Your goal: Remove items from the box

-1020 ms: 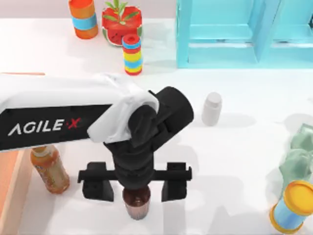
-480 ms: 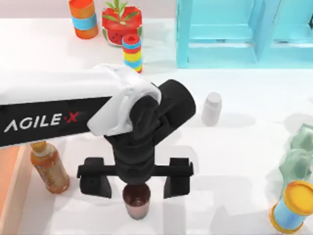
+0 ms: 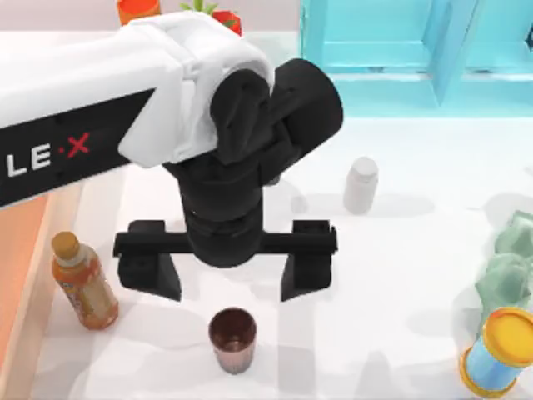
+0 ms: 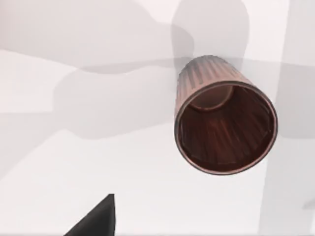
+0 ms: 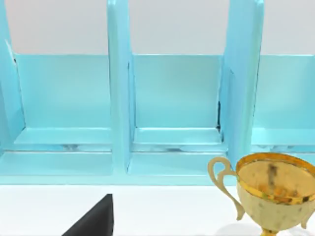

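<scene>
The small dark reddish-brown cup (image 3: pixel 231 337) stands upright on the white table near the front edge, outside the box (image 3: pixel 12 283), whose orange-brown wall shows at the far left. My left gripper (image 3: pixel 229 287) hovers high above and just behind the cup, open, its black fingers (image 3: pixel 150 275) spread wide with nothing between them. In the left wrist view the cup (image 4: pixel 224 118) is seen from above, empty, well clear of the finger (image 4: pixel 96 221). My right arm is parked facing the turquoise shelf (image 5: pixel 172 103).
A taller orange-brown bottle (image 3: pixel 83 282) stands beside the box wall. A pale grey bottle (image 3: pixel 361 185) is at mid-table, the turquoise shelf (image 3: pixel 416 50) behind it. A blue and yellow can (image 3: pixel 498 352) and a green object (image 3: pixel 508 267) sit right. A gold trophy (image 5: pixel 273 189) stands before the shelf.
My left gripper has lifted up and drawn back from the cup, staying open. The cup has stayed on the table where it stood.
</scene>
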You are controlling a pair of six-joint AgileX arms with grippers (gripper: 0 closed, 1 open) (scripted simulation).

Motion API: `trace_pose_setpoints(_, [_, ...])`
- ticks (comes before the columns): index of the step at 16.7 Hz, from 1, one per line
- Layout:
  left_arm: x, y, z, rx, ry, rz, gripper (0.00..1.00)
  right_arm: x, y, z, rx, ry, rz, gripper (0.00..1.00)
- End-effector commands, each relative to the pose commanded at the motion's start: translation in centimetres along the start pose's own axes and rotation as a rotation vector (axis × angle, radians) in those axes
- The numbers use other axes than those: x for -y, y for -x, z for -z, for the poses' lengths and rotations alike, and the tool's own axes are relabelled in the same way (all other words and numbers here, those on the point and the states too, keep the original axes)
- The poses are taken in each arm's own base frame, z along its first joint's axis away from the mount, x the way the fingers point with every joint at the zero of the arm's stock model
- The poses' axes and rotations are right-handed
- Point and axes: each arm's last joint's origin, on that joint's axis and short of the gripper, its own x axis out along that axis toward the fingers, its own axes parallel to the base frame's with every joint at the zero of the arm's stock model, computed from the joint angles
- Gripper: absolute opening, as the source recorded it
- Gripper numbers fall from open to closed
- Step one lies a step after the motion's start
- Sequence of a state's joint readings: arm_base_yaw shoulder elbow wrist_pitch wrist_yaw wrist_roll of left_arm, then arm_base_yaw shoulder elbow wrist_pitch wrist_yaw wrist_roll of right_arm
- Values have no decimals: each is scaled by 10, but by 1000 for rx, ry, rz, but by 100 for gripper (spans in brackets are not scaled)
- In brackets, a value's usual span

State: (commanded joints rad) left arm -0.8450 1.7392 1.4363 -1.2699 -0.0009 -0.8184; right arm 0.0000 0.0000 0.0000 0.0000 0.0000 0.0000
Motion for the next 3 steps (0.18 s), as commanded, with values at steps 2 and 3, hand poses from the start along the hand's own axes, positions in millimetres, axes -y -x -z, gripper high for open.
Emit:
trace_pose_setpoints(2, [-1,9,1,1,1,1,100,0,0,0,0,0,0,100])
trace_pose_setpoints(3, [-1,9,1,1,1,1,100,0,0,0,0,0,0,100])
